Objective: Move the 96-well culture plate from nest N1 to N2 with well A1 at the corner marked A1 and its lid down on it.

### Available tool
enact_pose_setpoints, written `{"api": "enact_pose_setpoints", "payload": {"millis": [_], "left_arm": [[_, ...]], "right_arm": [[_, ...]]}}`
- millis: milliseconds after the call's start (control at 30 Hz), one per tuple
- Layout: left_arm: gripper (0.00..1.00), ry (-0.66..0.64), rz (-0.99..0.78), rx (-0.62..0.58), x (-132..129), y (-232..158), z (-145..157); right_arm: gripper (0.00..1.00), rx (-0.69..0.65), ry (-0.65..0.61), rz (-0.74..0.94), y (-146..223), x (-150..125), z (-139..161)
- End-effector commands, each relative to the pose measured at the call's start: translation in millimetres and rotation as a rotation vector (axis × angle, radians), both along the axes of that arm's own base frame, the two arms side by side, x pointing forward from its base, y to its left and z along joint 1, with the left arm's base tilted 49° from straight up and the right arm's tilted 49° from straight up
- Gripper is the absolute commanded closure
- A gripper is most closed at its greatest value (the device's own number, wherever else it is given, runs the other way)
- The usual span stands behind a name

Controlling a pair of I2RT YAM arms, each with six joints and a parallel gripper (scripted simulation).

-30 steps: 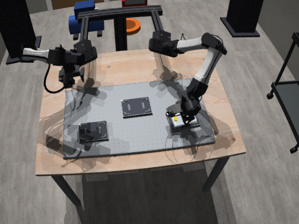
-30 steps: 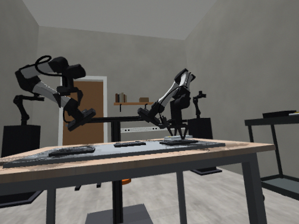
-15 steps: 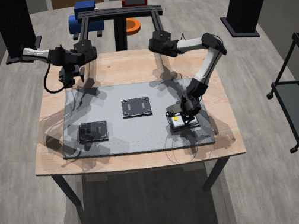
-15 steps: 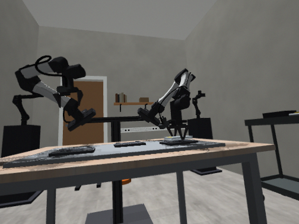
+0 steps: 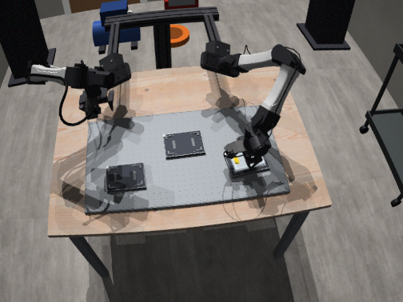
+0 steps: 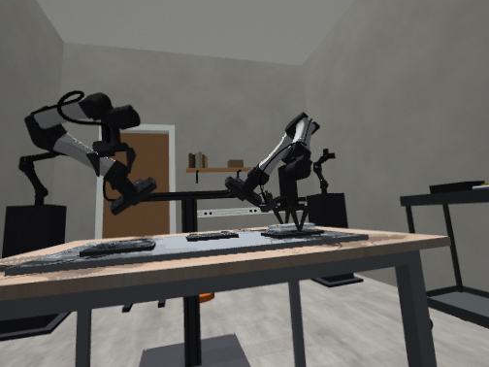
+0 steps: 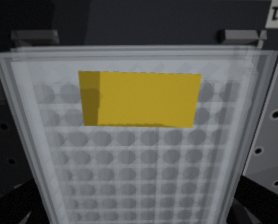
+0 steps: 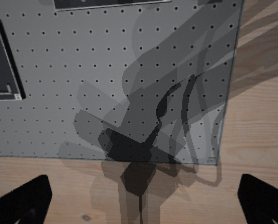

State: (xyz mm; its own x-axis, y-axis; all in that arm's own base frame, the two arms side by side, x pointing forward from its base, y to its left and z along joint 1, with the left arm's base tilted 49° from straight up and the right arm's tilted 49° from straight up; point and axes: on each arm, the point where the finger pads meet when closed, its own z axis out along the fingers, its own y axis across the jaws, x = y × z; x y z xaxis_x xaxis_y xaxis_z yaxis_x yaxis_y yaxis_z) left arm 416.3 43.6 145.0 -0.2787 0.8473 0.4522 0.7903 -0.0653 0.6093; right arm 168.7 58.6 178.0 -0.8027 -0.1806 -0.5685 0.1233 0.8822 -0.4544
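Observation:
The culture plate [image 5: 241, 164] [image 6: 275, 229] [image 7: 135, 160], with a clear lid over it and a yellow patch near one end, is at nest N2 [image 5: 251, 172] [image 6: 315, 233] [image 7: 150, 20]. My left gripper [image 5: 253, 164] [image 6: 292, 226] [image 7: 138, 176] is shut on its long sides. The plate looks level and low at the nest; whether it rests fully inside the locators I cannot tell. The A1 mark is cut off at the left wrist view's top right. Nest N1 [image 5: 140, 175] [image 6: 116, 248] is empty. My right gripper [image 5: 97, 109] [image 6: 115, 166] [image 8: 143, 183] is open and empty, high above the table's arm-side edge.
An empty third nest [image 5: 184, 144] [image 6: 213, 236] [image 8: 6, 75] lies between N1 and N2 on the grey perforated board [image 5: 160, 199] [image 8: 50, 130]. The wooden table [image 5: 172, 223] extends around the board. The arms' mounting frame [image 5: 161, 19] stands behind the table.

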Motion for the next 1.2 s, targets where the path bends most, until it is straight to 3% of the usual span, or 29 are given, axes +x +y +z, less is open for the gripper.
{"api": "enact_pose_setpoints", "payload": {"millis": [0, 1167], "left_arm": [[1.0, 0.018, 0.002, 0.001, 0, 5, -10], [1.0, -0.005, -0.008, -0.001, 2, -1, 0]], "right_arm": [[0.0, -0.087, 0.013, -0.055, -1, -4, -1], [0.0, -0.087, 0.013, -0.055, -1, -4, -1]]}}
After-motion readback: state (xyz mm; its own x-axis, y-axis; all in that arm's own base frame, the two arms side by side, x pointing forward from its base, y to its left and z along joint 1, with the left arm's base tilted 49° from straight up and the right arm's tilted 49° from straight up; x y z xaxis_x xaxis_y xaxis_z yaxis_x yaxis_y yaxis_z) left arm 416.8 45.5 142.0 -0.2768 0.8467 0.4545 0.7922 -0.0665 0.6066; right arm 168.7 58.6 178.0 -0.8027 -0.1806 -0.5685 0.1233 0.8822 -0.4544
